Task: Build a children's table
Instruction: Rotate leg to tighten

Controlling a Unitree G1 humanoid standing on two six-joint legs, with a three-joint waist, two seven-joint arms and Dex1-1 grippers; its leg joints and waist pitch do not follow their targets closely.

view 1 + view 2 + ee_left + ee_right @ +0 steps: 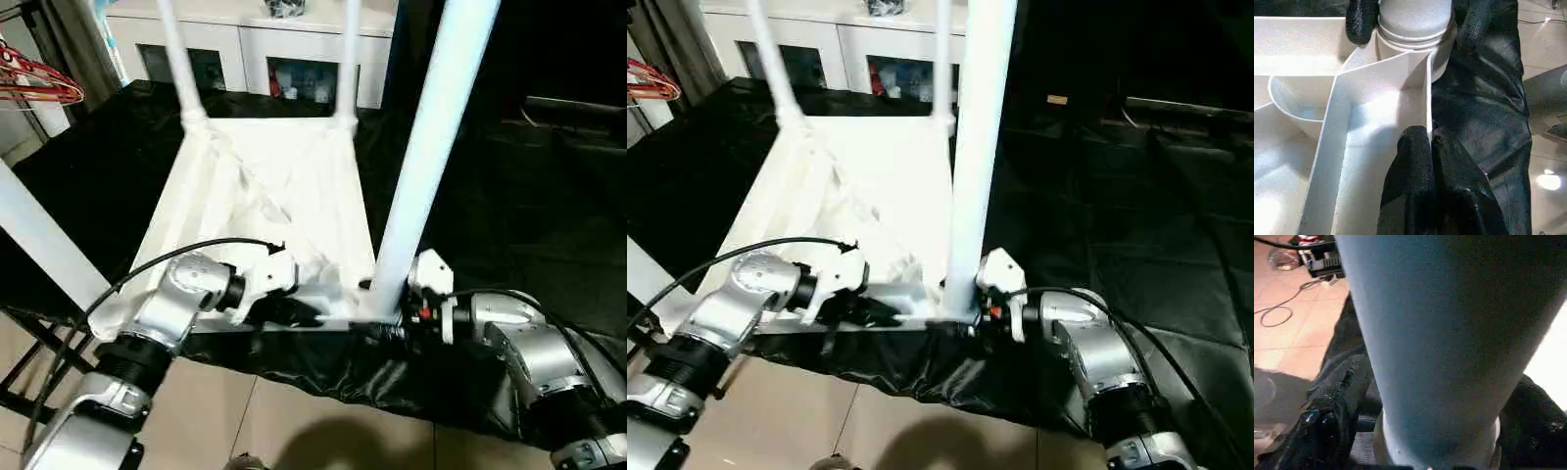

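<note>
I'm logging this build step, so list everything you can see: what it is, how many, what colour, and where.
tabletop: one, white, lying ribbed underside up on the black sheet
legs: four, white; two standing in the far corner sockets, one upright in the near right socket, one slanting at the near left
sheet: one, black, glossy, covering the work surface and hanging over its near edge
cabinet: one, white with glass doors, behind the work surface
hangers: a few, red, far left
cable: one, dark, on the tiled floor
left tool: one, black fingers, shut on the tabletop's near rim
right tool: one, black fingers, open around the near right leg's base
</note>
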